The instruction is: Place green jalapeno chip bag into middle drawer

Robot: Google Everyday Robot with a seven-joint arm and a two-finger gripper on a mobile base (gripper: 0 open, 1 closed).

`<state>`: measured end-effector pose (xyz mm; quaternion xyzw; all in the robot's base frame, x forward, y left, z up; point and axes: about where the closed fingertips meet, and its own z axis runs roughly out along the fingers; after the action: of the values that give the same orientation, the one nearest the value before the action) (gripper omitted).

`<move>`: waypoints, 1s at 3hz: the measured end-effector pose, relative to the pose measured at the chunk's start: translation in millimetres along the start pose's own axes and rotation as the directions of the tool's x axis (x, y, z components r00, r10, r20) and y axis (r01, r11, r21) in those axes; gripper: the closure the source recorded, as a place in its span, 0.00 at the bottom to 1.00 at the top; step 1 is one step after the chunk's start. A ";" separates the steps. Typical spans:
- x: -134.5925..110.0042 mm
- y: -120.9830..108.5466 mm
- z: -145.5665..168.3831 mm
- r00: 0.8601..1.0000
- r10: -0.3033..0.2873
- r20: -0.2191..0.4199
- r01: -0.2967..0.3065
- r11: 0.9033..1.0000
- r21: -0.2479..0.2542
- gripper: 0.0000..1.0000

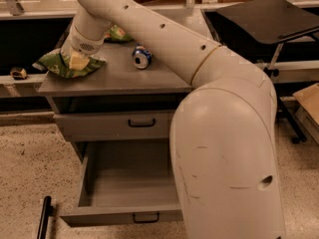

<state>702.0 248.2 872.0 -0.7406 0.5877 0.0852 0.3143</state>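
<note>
The gripper is down at the far left of the cabinet top, sunk into the green jalapeno chip bag. The bag bunches up around it, so I cannot tell whether the gripper is spread or pinching the foil. The bag lies crumpled at the left edge of the top, and its left tip pokes out past that edge. To its right, well apart, a soda can lies on its side. A second green bag sits farther back, partly behind the arm. Below the top is a closed drawer. Under that the middle drawer is pulled out toward the near side, with its grey tray bare. The robot's big pale body covers the drawer's right part.
</note>
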 end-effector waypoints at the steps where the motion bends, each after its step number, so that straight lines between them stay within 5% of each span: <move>1: -19.4 14.3 -8.8 0.998 -0.042 0.040 0.042 0.999 -0.009 1.00; 2: -48.7 52.6 -21.8 0.998 -0.045 0.032 0.048 0.996 -0.079 1.00; 3: -69.5 104.3 -42.1 0.997 0.069 0.016 -0.065 0.985 -0.161 1.00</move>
<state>574.9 269.5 901.5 -0.7423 0.6001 0.1508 0.2571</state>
